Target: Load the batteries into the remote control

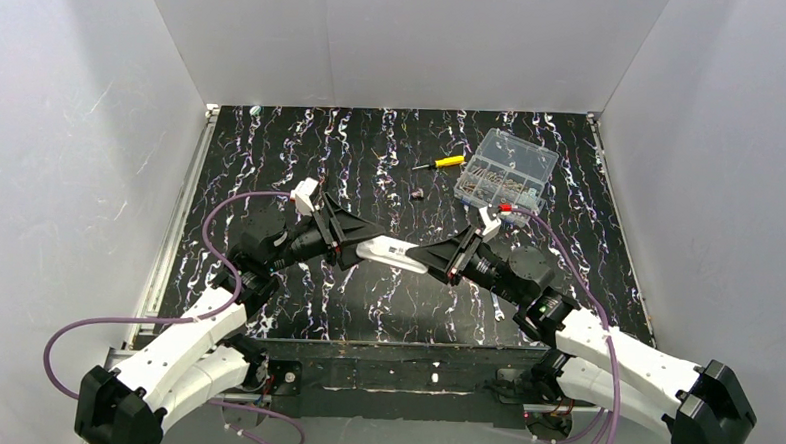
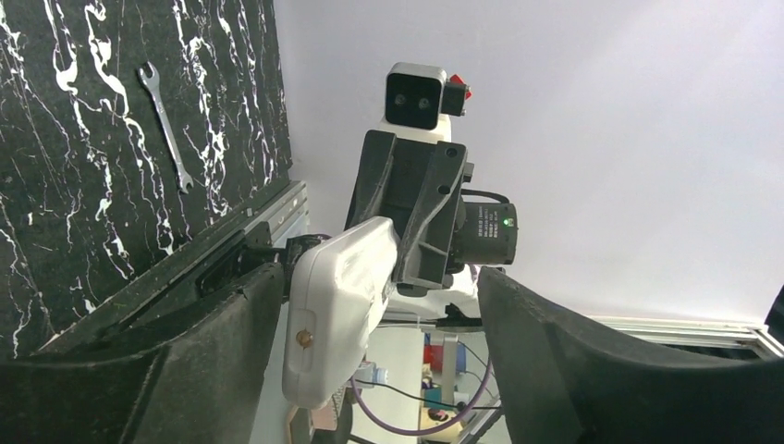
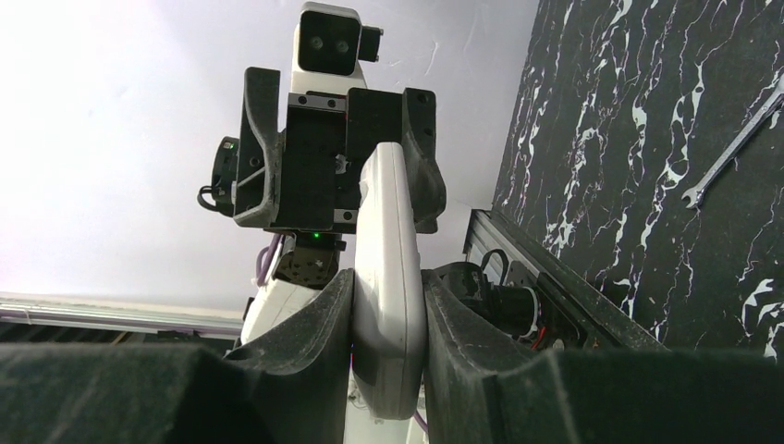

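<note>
The white remote control (image 1: 393,252) hangs above the table between both grippers. My right gripper (image 1: 450,260) is shut on one end of it. In the right wrist view both pads press the remote's (image 3: 388,231) flat sides at the gripper (image 3: 388,291). My left gripper (image 1: 353,245) is open around the other end. In the left wrist view the remote (image 2: 337,305) lies close against one finger (image 2: 231,324), with a wide gap to the other finger (image 2: 555,342). The green batteries are not in view.
A clear plastic parts box (image 1: 505,170) and a yellow screwdriver (image 1: 442,163) lie at the back right. A small dark piece (image 1: 417,194) lies mid-table. A metal wrench (image 2: 166,125) lies on the black marbled table (image 1: 272,147); it also shows in the right wrist view (image 3: 735,153). White walls enclose the table.
</note>
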